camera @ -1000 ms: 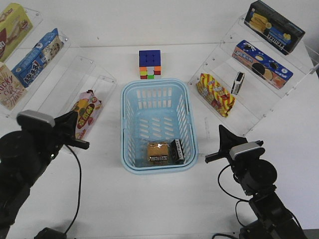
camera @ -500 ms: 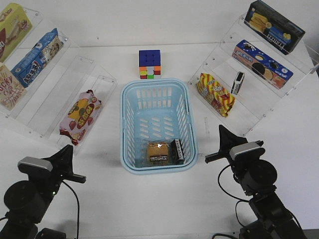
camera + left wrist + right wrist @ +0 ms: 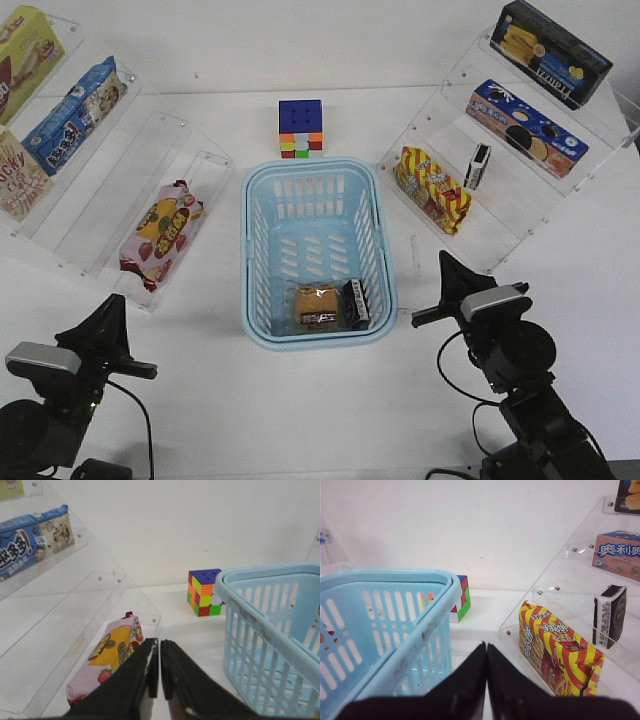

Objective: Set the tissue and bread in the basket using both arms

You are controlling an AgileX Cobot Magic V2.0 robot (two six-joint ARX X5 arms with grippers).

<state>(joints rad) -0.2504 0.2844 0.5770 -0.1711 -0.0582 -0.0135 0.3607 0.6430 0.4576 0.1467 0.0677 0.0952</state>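
Two clear stepped shelves flank the table, the left shelf (image 3: 120,190) and the right shelf (image 3: 500,200). One basket (image 3: 318,180) stands between them, and it holds two things side by side at its near end: one bread (image 3: 316,305) on the left and one tissue (image 3: 356,301) touching it on the right. The rest of the basket floor is bare.

The left shelf carries four packs: a yellow box (image 3: 28,45) on top, a blue carton (image 3: 75,115) below it, a beige box (image 3: 18,185) at the left edge, and a pink bag (image 3: 160,232) lowest. The right shelf also carries four: a black box (image 3: 555,52) on top, a blue cookie box (image 3: 525,128) under it, a red-and-yellow bag (image 3: 432,190) lowest, and a second slim black pack (image 3: 479,166) standing upright near that bag.

One cube (image 3: 301,128) sits on the table just behind the basket.

Two arms sit at the near corners, both apart from the basket. The left gripper (image 3: 159,667) has its fingers pressed together on nothing, and the right gripper (image 3: 486,672) likewise has its fingers closed and empty.
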